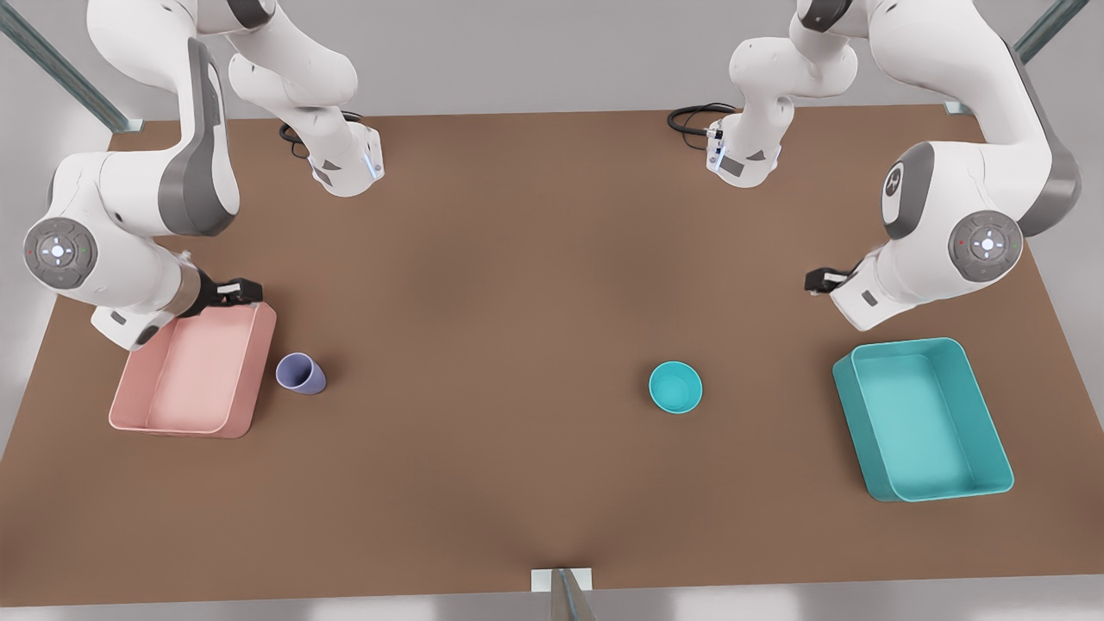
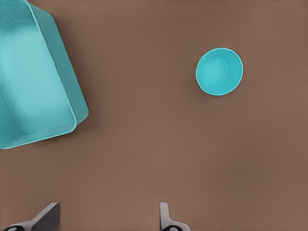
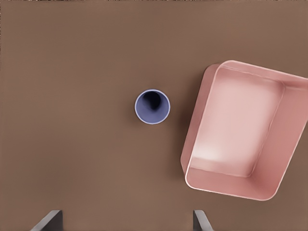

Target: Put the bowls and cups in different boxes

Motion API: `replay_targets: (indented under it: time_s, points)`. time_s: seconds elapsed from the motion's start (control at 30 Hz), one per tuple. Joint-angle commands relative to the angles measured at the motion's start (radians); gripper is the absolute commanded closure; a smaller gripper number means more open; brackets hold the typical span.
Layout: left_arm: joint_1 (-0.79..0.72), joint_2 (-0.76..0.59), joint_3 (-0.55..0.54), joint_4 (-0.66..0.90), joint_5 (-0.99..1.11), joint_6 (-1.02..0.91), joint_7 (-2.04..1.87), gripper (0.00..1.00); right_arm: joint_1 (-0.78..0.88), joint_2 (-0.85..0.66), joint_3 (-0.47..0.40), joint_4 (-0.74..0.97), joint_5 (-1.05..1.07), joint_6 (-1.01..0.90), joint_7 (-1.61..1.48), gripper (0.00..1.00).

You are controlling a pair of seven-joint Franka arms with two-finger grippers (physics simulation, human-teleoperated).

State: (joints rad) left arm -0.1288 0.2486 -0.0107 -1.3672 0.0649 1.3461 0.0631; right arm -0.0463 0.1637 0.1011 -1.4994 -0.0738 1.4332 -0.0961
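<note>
Scanning from the biggest pieces down, we have the brown table [image 1: 535,259], then the two boxes: the teal box [image 1: 923,423] at the front view's right and the pink box [image 1: 194,371] at the front view's left, both with nothing in them yet. Our left gripper [image 2: 108,219] hangs high near the teal box, fingers spread wide with nothing between them, and our right gripper [image 3: 127,221] hovers above the far edge of the pink box, spread just as wide and carrying nothing. Now the small stuff: the teal bowl [image 1: 675,386] sits upright on open table, well apart from its matching box, and the lavender cup [image 1: 300,373] stands just beside the pink box. We judge the opening reach is the step in hand, and to do it well we should centre each gripper over a rim, drop straight, and pinch one wall rather than straddling the whole mouth.
</note>
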Motion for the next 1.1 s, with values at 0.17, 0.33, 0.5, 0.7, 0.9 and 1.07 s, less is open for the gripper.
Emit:
replay_targets:
  time_s: [0.17, 0.33, 0.5, 0.7, 0.9, 1.07]
  points:
    - [-0.006, 0.363, -0.005, -0.001, -0.232, 0.481, -0.023, 0.00, 0.002, 0.118, 0.003, -0.019, 0.028, 0.147, -0.040, 0.00]
    - [-0.043, 0.531, -0.023, -0.069, -0.421, 0.760, -0.022, 0.00, -0.064, 0.123, 0.002, -0.225, 0.026, 0.469, -0.042, 0.00]
    - [-0.026, 0.549, -0.023, -0.099, -0.481, 0.760, -0.020, 0.00, -0.070, 0.109, 0.003, -0.378, 0.043, 0.668, -0.042, 0.00]
    - [-0.048, 0.554, -0.026, -0.164, -0.455, 0.673, 0.119, 0.38, -0.092, 0.146, 0.003, -0.461, 0.049, 0.797, -0.042, 0.00]
    - [-0.048, 0.538, -0.029, -0.159, -0.456, 0.642, 0.066, 0.79, -0.122, 0.208, 0.003, -0.461, 0.062, 0.832, -0.042, 0.00]
    - [-0.045, 0.437, 0.057, -0.124, -0.464, 0.473, 0.032, 0.79, -0.138, 0.208, 0.003, -0.496, 0.063, 0.839, -0.051, 0.00]
